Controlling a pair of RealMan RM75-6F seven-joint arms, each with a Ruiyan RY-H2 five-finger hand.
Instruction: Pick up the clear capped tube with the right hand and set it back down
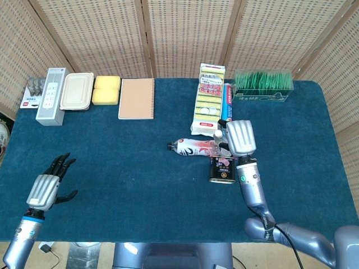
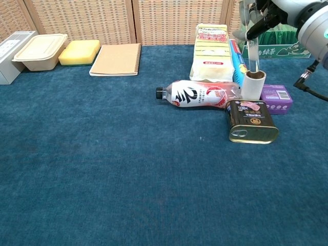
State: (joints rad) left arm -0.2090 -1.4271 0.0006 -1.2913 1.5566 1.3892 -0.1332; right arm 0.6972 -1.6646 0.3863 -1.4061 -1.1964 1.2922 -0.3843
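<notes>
1. Presently, clear capped tube (image 2: 252, 51): held upright by the right hand (image 2: 271, 13) right of the counter's centre, its lower end just above or inside the mouth of a cardboard roll (image 2: 252, 84) (which of the two cannot be told).
2. Right hand: fingers closed around the tube's upper part, cap end sticking out above the grip; in the head view the tube's white cap shows beside the hand.
3. Left hand (image 1: 47, 188): near the counter's front left corner, fingers apart, holding nothing.
4. Handling, judged: light, stiff, smooth-walled plastic, likely slippery and prone to tipping once released; a firm hold high on the shaft, just under the cap, seems best.
5. Neighbours: lying bottle (image 2: 197, 95), tin can (image 2: 252, 120), purple box (image 2: 277, 97) (all close to the roll, so the set-down spot is tight).
</notes>
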